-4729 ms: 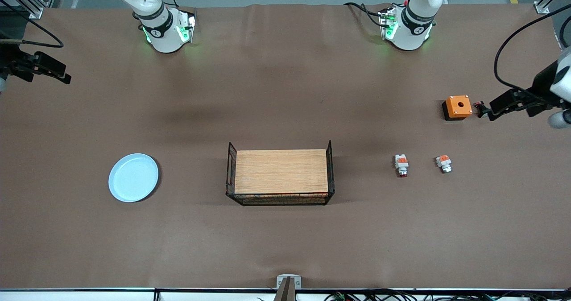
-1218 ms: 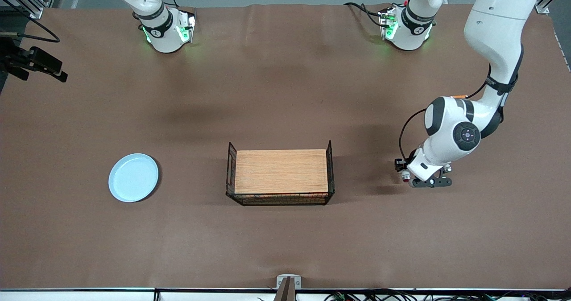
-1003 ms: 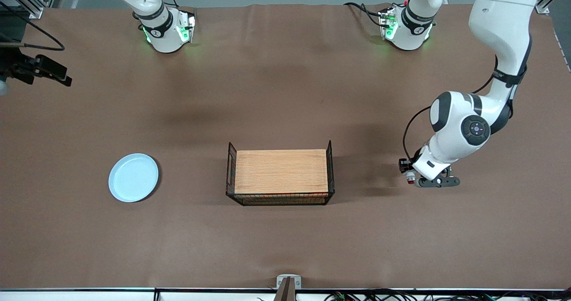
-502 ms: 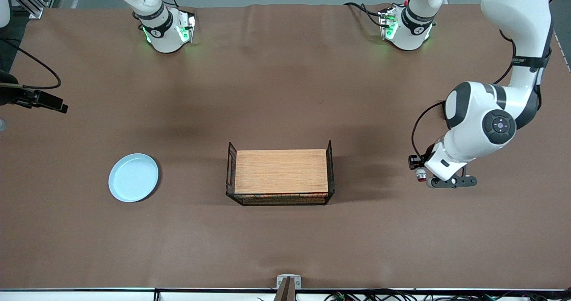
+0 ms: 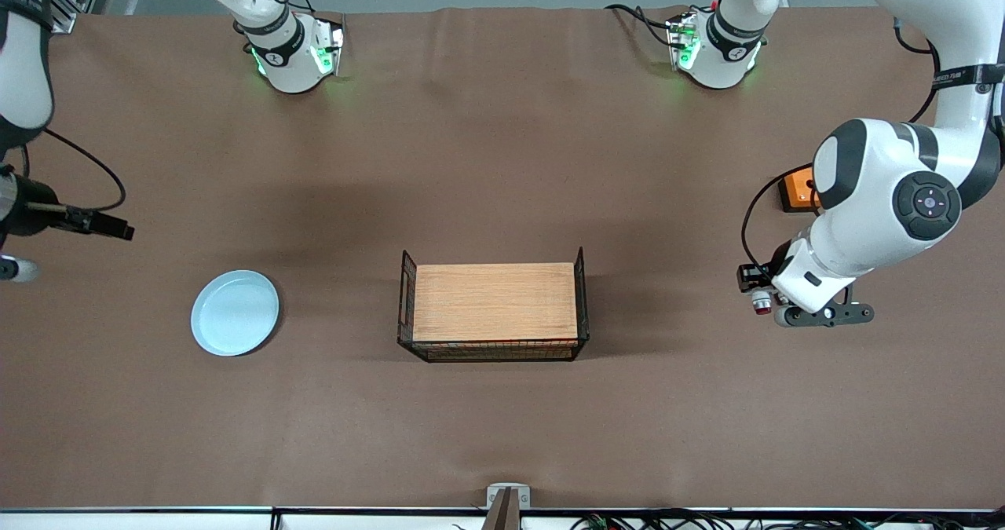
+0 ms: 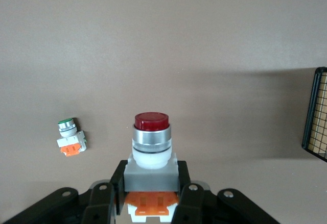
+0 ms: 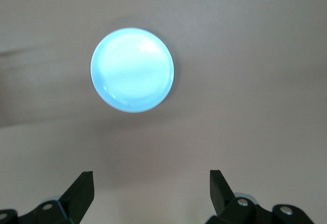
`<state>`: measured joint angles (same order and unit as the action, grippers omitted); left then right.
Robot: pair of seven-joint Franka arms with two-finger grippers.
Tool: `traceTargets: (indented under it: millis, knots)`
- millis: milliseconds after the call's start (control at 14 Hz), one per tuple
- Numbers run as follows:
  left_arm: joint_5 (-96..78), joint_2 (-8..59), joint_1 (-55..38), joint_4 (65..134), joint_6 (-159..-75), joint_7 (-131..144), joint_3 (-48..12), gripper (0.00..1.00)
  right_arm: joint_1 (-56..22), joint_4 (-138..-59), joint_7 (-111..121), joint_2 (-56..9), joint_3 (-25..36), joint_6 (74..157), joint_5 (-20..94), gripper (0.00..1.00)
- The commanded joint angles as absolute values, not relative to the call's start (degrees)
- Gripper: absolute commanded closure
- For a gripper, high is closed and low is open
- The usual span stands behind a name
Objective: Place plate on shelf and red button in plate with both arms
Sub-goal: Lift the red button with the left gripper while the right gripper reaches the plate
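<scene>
The left gripper (image 6: 152,203) is clamping the red button (image 6: 151,150), tip pointing away from the jaws, above the surface (image 5: 502,161) at the left arm's end. The right gripper (image 7: 152,193) is hovering with jaws wide and empty, the plate (image 7: 133,69) lying ahead of them.

Front view: high, facing both arm bases, covers the whole bench (image 5: 502,161). Left wrist view: close on the red button (image 6: 151,145), basket (image 5: 493,304) edge shared. Right wrist view: looks down on the plate (image 7: 132,69).
</scene>
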<state>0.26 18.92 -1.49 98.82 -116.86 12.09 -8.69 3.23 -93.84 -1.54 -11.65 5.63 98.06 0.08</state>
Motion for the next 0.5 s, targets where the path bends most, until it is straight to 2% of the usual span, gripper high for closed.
traceTargets:
  millis: [0,287,430]
  knots:
    - [0.35,18.63,-1.76,97.91,-115.49,15.37,-8.79,0.68,3.78,-98.33,-0.45,-12.92,5.01,106.75,0.44,0.00]
    - [-1.05,18.54,-1.93,96.69,-115.49,16.00,-8.79,0.65,5.00,-104.49,4.55,-15.81,5.01,118.98,3.68,0.00]
    - [-1.49,18.63,-2.02,95.72,-115.49,16.52,-8.79,0.65,7.11,-105.12,11.30,-19.67,5.01,123.90,7.97,0.00]
